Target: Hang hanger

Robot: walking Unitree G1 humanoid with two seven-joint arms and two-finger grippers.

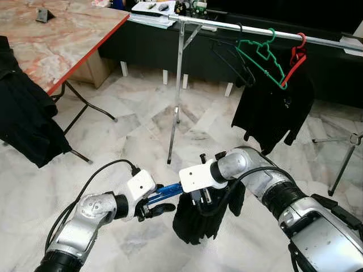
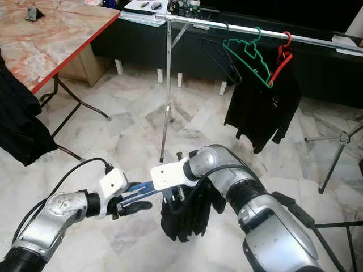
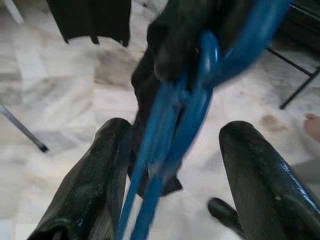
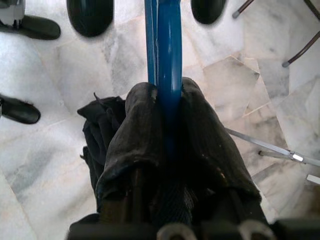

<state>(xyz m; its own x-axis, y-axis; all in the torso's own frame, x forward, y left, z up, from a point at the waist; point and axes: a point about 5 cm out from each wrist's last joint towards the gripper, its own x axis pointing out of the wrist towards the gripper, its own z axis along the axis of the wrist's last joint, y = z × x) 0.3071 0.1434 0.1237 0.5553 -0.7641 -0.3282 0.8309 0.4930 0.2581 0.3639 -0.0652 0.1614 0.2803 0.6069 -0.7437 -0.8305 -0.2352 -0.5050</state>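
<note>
You have the blue hanger [image 1: 166, 191] low over the marble floor [image 1: 130, 124], well short of the clothes rail [image 1: 249, 28]. Your left gripper [image 1: 154, 208] has its fingers spread around the hanger's end. Your right gripper [image 1: 203, 199] clamps the hanger directly, with the black garment [image 1: 198, 222] hanging beside its fingers

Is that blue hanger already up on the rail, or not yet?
Not yet. The blue hanger, with a dark garment bunched on it, is low above the floor between both end effectors; the rail stands ahead.
</note>
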